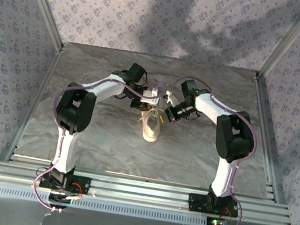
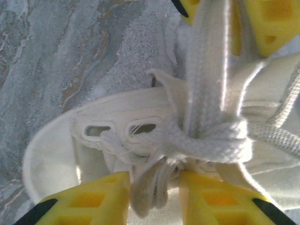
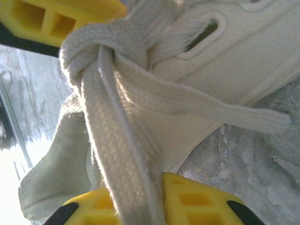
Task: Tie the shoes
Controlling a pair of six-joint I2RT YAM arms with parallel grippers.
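My right claw (image 3: 140, 192) pinches a lace (image 3: 112, 140) of the sneaker (image 1: 151, 127). My left claw (image 2: 152, 180) straddles loose ends (image 2: 147, 206), grip unclear. Grey marbled table (image 1: 105, 145), floral walls (image 1: 154, 10).

The right gripper (image 3: 140, 206) pinched a flat white lace (image 3: 117, 140) between its yellow fingers (image 3: 197, 206). The lace rose to a knot (image 3: 89, 44) against the cream sneaker (image 3: 243, 51). A loose end (image 3: 253, 117) stretched over the grey marbled surface (image 3: 243, 183).
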